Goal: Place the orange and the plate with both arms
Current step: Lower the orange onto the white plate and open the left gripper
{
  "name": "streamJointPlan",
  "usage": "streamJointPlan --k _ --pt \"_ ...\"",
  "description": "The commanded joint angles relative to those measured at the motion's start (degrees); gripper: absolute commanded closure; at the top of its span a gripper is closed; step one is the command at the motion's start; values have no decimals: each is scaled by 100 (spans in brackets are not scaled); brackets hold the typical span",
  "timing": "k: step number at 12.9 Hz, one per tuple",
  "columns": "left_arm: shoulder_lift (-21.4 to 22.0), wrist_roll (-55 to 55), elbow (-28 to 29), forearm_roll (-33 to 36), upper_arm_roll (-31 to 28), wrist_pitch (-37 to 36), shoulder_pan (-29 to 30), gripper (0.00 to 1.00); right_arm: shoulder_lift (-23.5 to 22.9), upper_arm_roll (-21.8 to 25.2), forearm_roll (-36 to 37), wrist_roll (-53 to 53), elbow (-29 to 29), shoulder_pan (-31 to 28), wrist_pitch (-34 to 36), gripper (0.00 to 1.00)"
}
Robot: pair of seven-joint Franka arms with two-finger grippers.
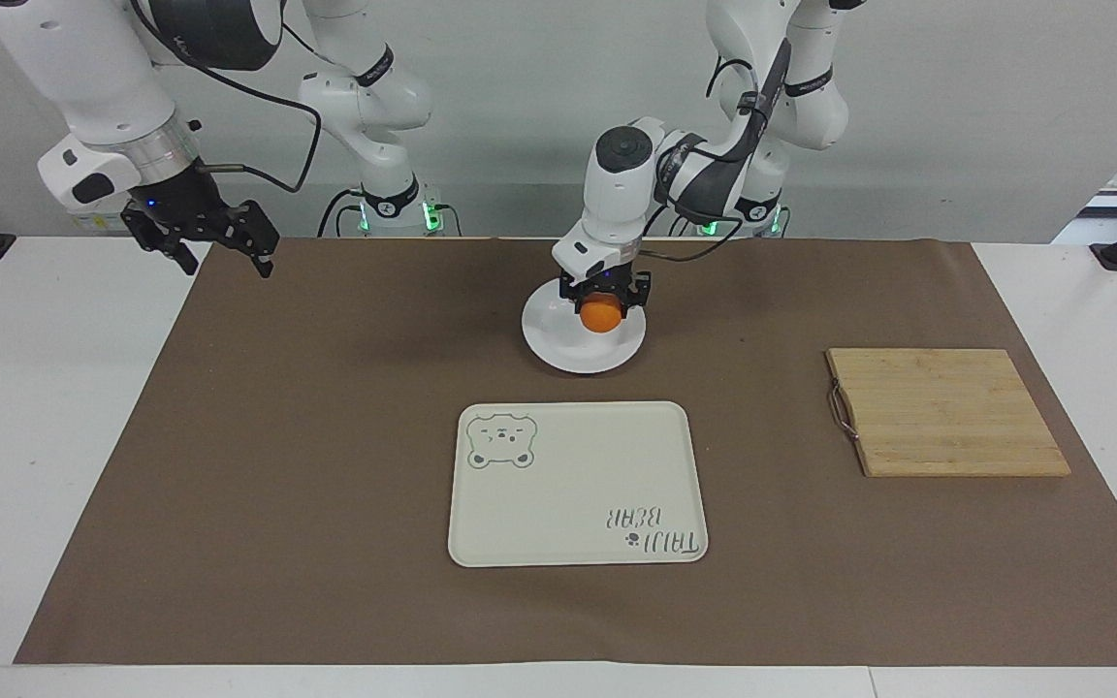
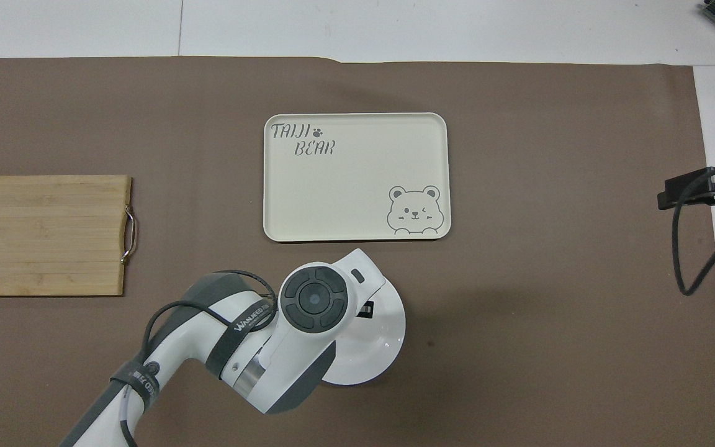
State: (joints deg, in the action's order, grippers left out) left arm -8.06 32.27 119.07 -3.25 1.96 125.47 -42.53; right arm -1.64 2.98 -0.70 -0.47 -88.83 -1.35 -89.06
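- cream bear tray point(image 1: 578, 483), flat on brown mat point(image 1: 326, 465), just beside the left gripper's point(image 1: 603, 308) spot, farther from robots
- bamboo cutting board point(image 1: 946, 412), metal handle, well apart from it, toward left arm's end

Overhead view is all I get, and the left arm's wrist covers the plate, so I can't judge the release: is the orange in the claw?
Observer: Yes. In the facing view the left claw is shut on the orange.
Operator: Is it over the plate?
Observer: It hangs low over the plate; whether they touch I cannot tell.
Operator: And the right claw?
Observer: The right claw hovers open and empty over the edge of the mat, at the right arm's end.
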Motion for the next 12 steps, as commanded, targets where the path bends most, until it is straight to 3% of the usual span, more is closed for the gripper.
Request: streamJointPlan --k 1,9,11,12 --pt "-81 113 73 -192 -73 188 -238 100 269 -61 105 91 -397 -58 -304 0" --pt "-389 271 64 -457 -55 417 -616 100 568 -79 114 38 -934 -15 -674 0" --pt "-381 428 64 -466 -55 382 -616 70 586 -79 44 -5 -1065 -23 -692 0" --pt "-381 595 64 -466 -55 382 -616 20 603 -79 0 -23 -1153 -23 -718 0"
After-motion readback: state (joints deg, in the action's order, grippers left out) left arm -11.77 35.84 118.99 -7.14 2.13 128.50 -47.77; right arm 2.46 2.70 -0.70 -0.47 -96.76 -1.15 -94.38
